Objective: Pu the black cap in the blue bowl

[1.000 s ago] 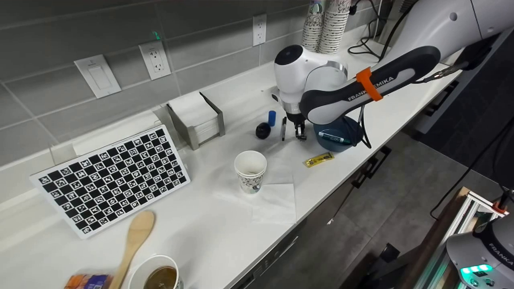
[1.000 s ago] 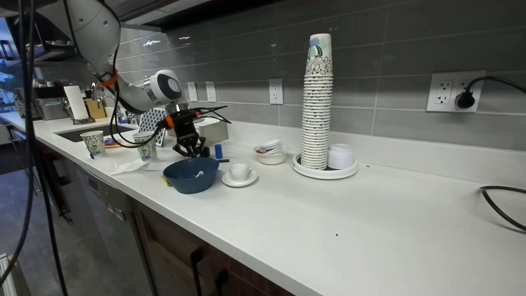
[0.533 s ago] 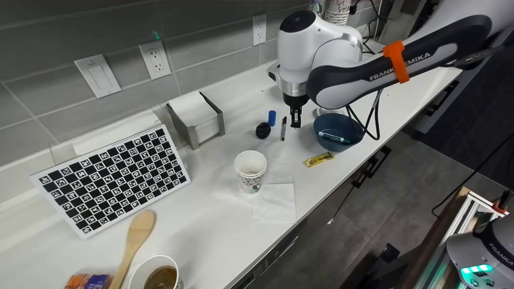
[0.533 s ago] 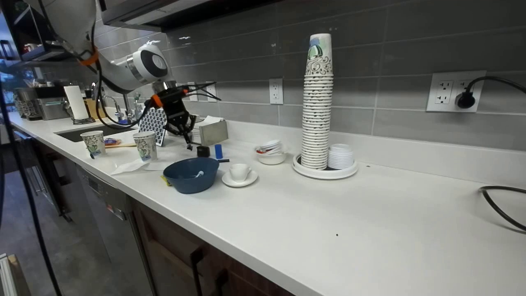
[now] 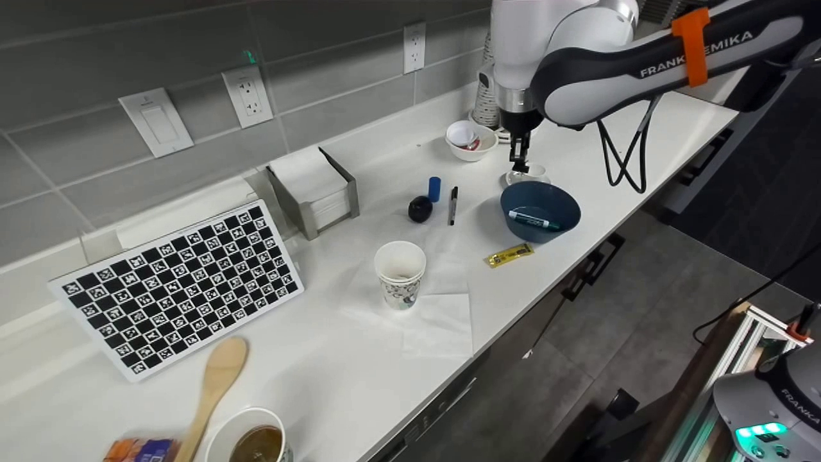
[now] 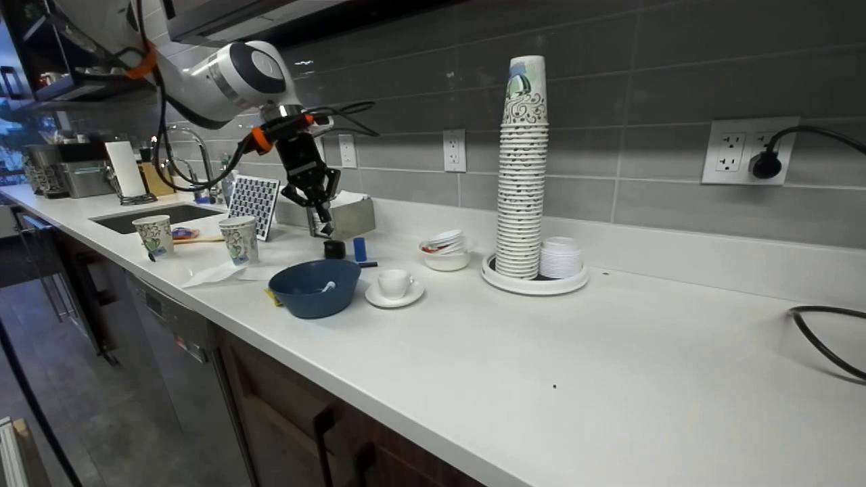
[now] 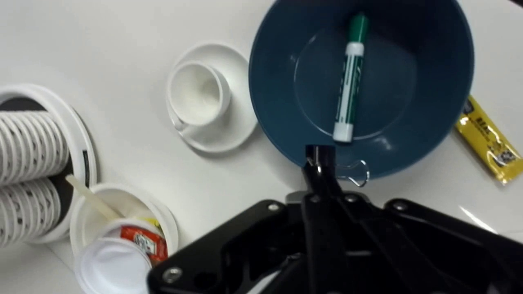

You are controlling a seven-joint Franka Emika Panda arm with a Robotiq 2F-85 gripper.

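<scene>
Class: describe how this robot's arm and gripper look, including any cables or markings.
The arm is white and rounded, with dark trim lettered FRANK and EMIKA, orange bands and black cables. The gripper is black and angular, with silvery screw heads.

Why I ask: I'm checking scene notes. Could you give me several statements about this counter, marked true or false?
1. The green marker lies inside the blue bowl. True.
2. The gripper is empty. False: the gripper holds a black clip.
3. The white cup stands on a saucer. True.
4. The yellow packet is inside the blue bowl. False: the yellow packet lies beside it.
5. The blue cylinder stands upright. True.
</scene>
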